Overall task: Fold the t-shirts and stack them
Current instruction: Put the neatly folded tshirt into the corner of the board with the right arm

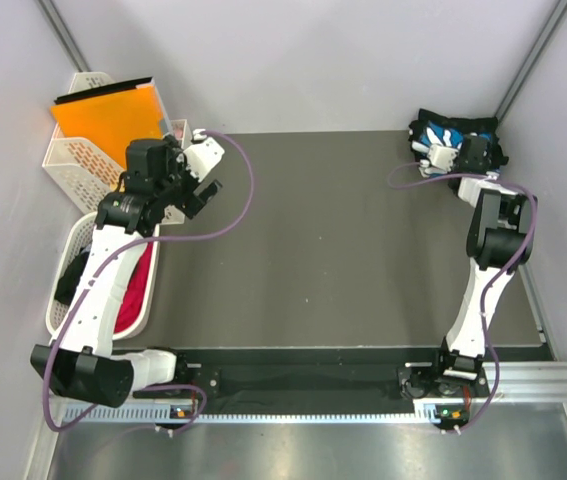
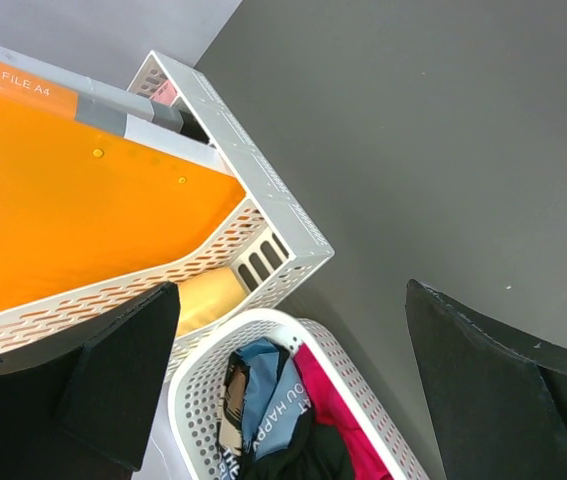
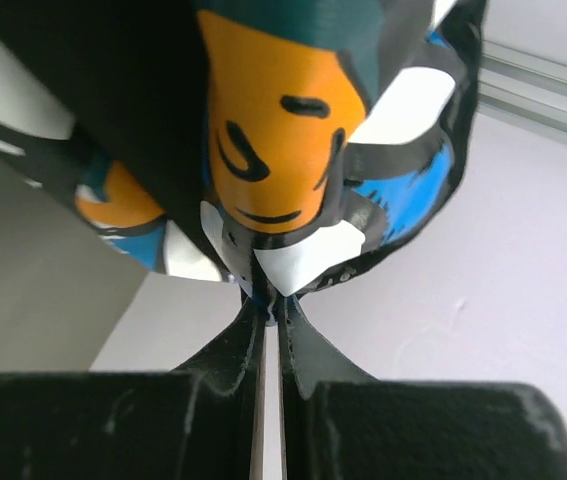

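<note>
Right side: my right pincer (image 3: 268,300) is clamped shut on a fold of the patterned t-shirt (image 3: 273,130). The shirt is black with white, blue and orange print and sits bunched at the far right corner of the table (image 1: 333,250).

Left side: my left pincer (image 2: 291,290) stands wide open, holding nothing, over the far left. Below it, red, blue and black t-shirts (image 2: 268,395) lie in the oval white basket (image 2: 188,400), beside the orange clip file (image 2: 63,200).

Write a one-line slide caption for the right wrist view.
Right gripper pinched shut on the edge of a colourful printed t-shirt.
</note>
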Controlling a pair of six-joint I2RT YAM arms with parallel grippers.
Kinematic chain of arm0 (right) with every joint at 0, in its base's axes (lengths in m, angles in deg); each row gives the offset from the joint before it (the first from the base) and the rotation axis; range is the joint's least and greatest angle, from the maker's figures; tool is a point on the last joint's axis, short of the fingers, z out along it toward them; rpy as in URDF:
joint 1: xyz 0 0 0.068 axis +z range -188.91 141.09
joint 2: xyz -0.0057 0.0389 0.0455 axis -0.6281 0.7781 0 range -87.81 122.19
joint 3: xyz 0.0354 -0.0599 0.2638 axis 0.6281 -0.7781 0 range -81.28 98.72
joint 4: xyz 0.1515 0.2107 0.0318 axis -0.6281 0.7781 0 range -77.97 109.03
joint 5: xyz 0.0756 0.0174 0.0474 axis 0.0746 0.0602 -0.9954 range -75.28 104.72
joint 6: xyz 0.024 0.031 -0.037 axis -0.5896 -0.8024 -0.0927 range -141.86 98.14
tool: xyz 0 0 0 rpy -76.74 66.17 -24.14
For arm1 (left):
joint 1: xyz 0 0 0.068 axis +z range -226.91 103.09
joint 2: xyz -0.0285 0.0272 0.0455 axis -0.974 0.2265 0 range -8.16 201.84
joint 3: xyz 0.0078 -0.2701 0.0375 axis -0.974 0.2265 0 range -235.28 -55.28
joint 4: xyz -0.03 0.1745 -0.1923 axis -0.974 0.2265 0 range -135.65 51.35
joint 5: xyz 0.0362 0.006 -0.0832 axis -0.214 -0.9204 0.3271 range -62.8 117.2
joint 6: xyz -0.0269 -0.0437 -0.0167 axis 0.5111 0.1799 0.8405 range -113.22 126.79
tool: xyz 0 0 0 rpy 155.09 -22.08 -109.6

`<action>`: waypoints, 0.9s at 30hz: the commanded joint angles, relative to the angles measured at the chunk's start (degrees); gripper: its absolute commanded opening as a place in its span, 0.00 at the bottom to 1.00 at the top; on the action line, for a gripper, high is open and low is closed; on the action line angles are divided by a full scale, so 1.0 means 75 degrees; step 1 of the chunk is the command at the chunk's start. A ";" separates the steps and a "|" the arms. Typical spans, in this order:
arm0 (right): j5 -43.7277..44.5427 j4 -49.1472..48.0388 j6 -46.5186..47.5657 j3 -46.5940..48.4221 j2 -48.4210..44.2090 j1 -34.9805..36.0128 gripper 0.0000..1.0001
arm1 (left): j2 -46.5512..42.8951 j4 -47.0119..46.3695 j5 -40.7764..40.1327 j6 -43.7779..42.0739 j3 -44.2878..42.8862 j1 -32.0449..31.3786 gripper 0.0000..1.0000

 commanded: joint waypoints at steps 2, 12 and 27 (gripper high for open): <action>0.0296 -0.1159 0.0410 0.0436 -0.0029 -0.0123 0.00 | -0.0235 -0.0456 0.0112 -0.0003 0.0033 -0.0029 0.99; 0.0613 -0.1664 0.0750 0.0401 0.0053 -0.0416 0.00 | -0.0189 -0.0562 0.0170 -0.0003 0.0091 -0.0030 0.99; 0.0648 -0.2038 0.1359 -0.0277 0.0404 -0.0897 0.15 | -0.0294 -0.0492 0.0147 -0.0003 0.0091 -0.0029 0.99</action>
